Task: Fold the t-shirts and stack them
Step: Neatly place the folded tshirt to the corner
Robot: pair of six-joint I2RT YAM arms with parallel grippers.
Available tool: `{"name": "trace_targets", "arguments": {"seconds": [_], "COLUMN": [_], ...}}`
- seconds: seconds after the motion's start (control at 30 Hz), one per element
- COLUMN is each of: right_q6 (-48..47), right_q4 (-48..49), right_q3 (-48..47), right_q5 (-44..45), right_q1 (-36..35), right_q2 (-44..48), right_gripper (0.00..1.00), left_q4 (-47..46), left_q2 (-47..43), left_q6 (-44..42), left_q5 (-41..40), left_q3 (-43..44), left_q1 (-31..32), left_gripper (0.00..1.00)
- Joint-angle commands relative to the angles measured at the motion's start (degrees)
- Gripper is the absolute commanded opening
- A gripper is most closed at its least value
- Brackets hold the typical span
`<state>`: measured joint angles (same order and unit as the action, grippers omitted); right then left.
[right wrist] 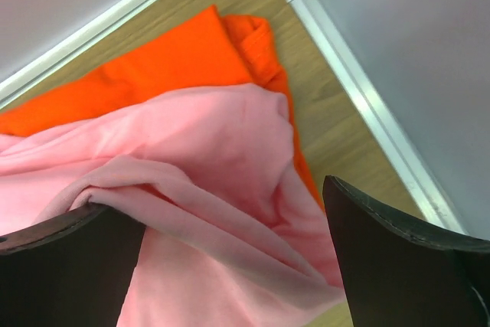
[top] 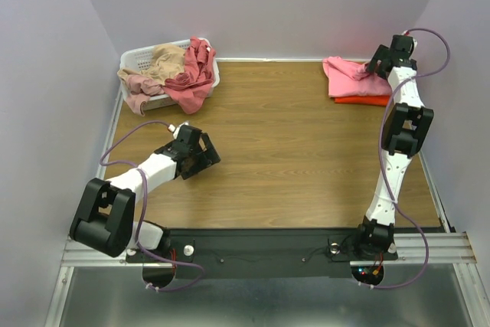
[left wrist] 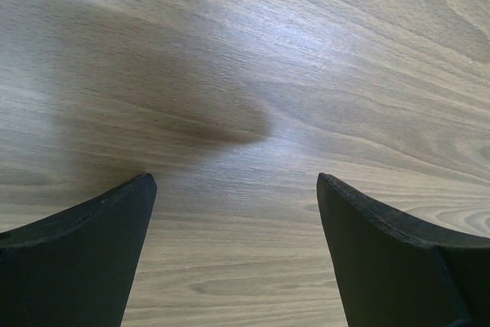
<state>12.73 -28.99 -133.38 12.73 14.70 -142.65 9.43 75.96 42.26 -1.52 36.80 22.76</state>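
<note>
"The right pincer (right wrist: 233, 198) is hanging wide over the far right corner of the surface (top: 291, 158) — fingers spread, gripping nothing that I can see, though one finger looks to be just at a ridge of the pink t-shirt (right wrist: 207, 135)."

"And where is that pink one lying?"

"It is sitting rumpled on top of the orange t-shirt (right wrist: 168, 59), which is lying flat beneath it. So I'd judge that stacking is the step in hand."

"And the left pincer (left wrist: 236, 181)?"

"It is hovering with jaws wide over bare wood at the near left, holding nothing."

"What is the next move asking for, then?"

"By my reckoning, either smoothing the loose pink folds so they are squaring with the orange below, or turning to the white basket (top: 130, 57) at the far left — more t-shirts (top: 187, 82) are spilling over its rim, not yet folded. Cloth that soft is likely going to need a low pinch on an edge."
</note>
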Motion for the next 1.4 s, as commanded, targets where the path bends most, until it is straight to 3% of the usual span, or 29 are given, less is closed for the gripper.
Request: {"name": "trace_targets", "arguments": {"seconds": [0.0, 0.2, 0.47, 0.6, 0.73, 0.8, 1.2, 1.37], "right_q6": [2.5, 5.9, 9.8, 13.3, 10.8, 10.1, 6.9, 3.8], "right_q4": [1.3, 1.3, 0.4, 0.0, -0.1, -0.1, -0.1, -0.1], "right_q3": [-0.9, 1.4, 4.9, 4.3, 2.0, 2.6, 9.2, 11.9], "right_q5": [-3.3, 4.4, 2.9, -8.2, -21.4, -23.8, -9.8, -9.9], "right_q1": [0.2, 2.1, 6.5, 9.3, 9.7, 9.7, 9.7, 9.7], "right_q2": [3.4, 4.5, 2.3, 2.2, 1.8, 2.9, 12.0, 16.3], "right_gripper": [1.0, 1.0, 1.0, 1.0, 1.0, 1.0, 1.0, 1.0], "left_q4": [-1.1, -1.5, -1.4, -1.7, -2.5, -3.0, -3.4, -3.4], "left_q2": [0.5, 0.9, 0.6, 0.8, 2.0, 2.4, 1.9, 1.3], "left_q6": [-0.9, -1.3, -1.6, -1.4, -1.3, -1.4, -1.3, -1.5], "left_q5": [0.4, 1.0, 1.0, 1.1, 1.2, 3.2, 3.6, 3.5], "left_q3": [2.6, 2.9, 3.0, 2.6, 2.8, 3.0, 2.8, 2.7], "left_q1": [0.1, 0.1, 0.1, 0.1, 0.1, 0.1, 0.1, 0.1], "left_gripper": [0.98, 0.98, 0.98, 0.98, 0.98, 0.98, 0.98, 0.98]}}
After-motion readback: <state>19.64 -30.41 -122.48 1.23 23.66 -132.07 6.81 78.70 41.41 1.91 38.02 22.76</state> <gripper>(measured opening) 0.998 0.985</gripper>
